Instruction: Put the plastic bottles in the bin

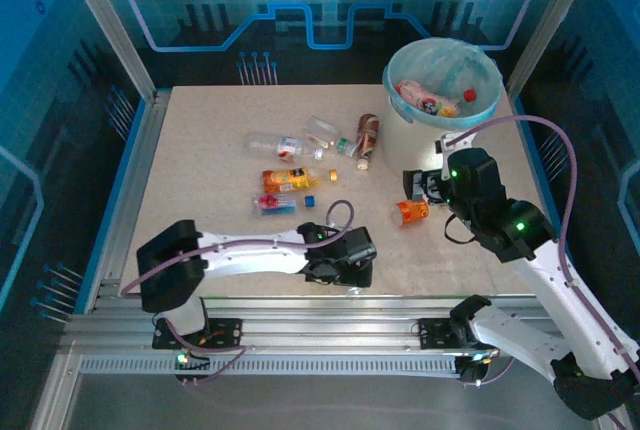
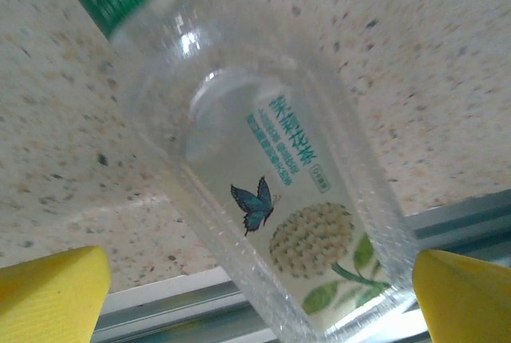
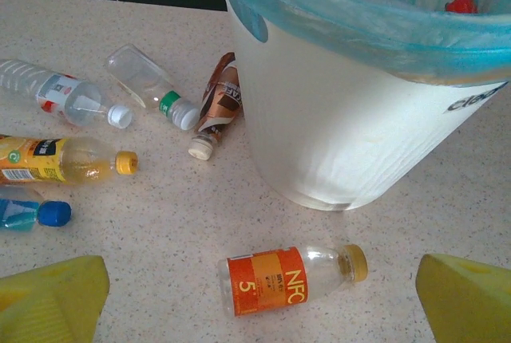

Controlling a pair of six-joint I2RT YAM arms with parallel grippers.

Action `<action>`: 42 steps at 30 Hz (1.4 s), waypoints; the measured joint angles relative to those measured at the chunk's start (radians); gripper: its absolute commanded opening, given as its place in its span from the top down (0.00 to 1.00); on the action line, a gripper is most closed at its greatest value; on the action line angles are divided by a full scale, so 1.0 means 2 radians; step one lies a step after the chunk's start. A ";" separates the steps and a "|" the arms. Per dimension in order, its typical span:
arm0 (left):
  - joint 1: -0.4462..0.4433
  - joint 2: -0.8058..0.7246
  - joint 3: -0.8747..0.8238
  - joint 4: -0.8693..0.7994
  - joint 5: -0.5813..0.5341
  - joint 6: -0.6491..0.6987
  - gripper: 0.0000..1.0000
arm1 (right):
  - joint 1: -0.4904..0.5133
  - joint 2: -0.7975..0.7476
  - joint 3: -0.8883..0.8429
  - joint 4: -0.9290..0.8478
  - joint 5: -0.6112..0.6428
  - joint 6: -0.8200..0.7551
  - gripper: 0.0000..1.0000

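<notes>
While the left gripper (image 1: 352, 268) is reaching low over the speckled table (image 1: 195, 165) near its front edge, its yellow fingers (image 2: 49, 293) are standing spread wide in the left wrist view. One finger is on each side of a clear bottle with a green band and a butterfly label (image 2: 279, 199). That bottle is lying on the table beside the aluminium rail (image 2: 152, 303) at the edge; whether either finger is touching it I cannot tell.

Further back at mid-table, five bottles are lying loose on their sides:
- a clear one with a red-and-white label (image 1: 275, 144)
- a clear one with a green cap (image 1: 328, 134)
- a brown-labelled one (image 1: 367, 137), nearest the bin
- a yellow-drink bottle with an orange cap (image 1: 286, 180)
- a small blue-capped one (image 1: 276, 205)

To the right, an orange NFC-labelled bottle (image 3: 267, 281) is lying on its side just in front of the bin, apart from it. The right gripper (image 1: 424, 188) is hanging above it, fingers (image 3: 467, 301) spread and gripping nothing. At far right, the white bin (image 1: 412, 135) with its light blue liner is standing upright and is already holding a few bottles (image 1: 425, 99).
</notes>
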 measured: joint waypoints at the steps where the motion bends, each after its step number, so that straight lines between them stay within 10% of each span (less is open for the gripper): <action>1: -0.002 0.007 0.003 0.007 0.002 -0.009 0.02 | -0.002 -0.001 0.000 0.000 0.000 -0.002 0.00; 27: 0.012 0.013 0.009 0.022 -0.011 -0.006 0.32 | -0.019 -0.012 -0.020 0.002 -0.020 -0.014 0.00; 42: 0.013 -0.266 -0.098 0.163 -0.125 0.225 0.34 | -0.022 -0.061 -0.020 0.084 -0.215 -0.008 0.00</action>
